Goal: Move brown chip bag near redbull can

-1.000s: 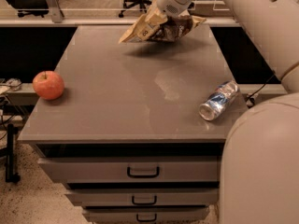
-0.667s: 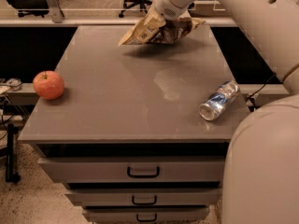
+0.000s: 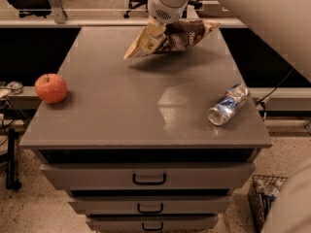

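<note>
The brown chip bag is dark brown with tan-yellow ends and hangs lifted above the far part of the grey cabinet top, casting a shadow below it. My gripper comes down from the white arm at the top and is shut on the bag's upper left part. The redbull can, blue and silver, lies on its side near the right front edge of the top, well apart from the bag.
A red apple sits at the left edge of the top. The cabinet has drawers with dark handles below. A wire basket stands on the floor at the right. Office chairs stand behind.
The bag has moved with the gripper a little toward the front and right, and is still lifted off the top. The can and apple have not moved.
</note>
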`<act>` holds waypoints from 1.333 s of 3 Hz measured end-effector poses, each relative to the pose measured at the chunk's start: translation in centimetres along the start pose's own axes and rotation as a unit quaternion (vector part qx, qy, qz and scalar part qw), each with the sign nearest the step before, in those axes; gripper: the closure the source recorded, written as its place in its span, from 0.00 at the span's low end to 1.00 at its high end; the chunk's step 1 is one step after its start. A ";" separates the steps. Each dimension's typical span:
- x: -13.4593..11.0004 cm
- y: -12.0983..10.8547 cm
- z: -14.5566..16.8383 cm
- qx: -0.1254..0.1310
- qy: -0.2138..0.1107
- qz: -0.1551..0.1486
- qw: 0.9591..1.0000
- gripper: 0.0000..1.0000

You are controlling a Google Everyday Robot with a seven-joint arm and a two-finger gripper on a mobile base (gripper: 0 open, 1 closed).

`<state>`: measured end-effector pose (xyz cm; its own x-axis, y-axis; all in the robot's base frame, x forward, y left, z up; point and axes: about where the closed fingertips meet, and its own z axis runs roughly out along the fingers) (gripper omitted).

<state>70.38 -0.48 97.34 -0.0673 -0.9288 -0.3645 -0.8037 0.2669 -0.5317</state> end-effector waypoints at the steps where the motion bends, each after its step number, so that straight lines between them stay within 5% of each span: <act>1: -0.8 3.0 -2.3 -0.002 0.059 0.020 0.998 1.00; 2: 0.9 5.8 -4.1 -0.006 0.123 0.071 0.990 1.00; 4: 8.5 10.8 -4.8 -0.002 0.195 0.215 0.957 1.00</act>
<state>58.28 -6.72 92.14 -0.6077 -0.7583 -0.2359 -0.6544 0.6464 -0.3922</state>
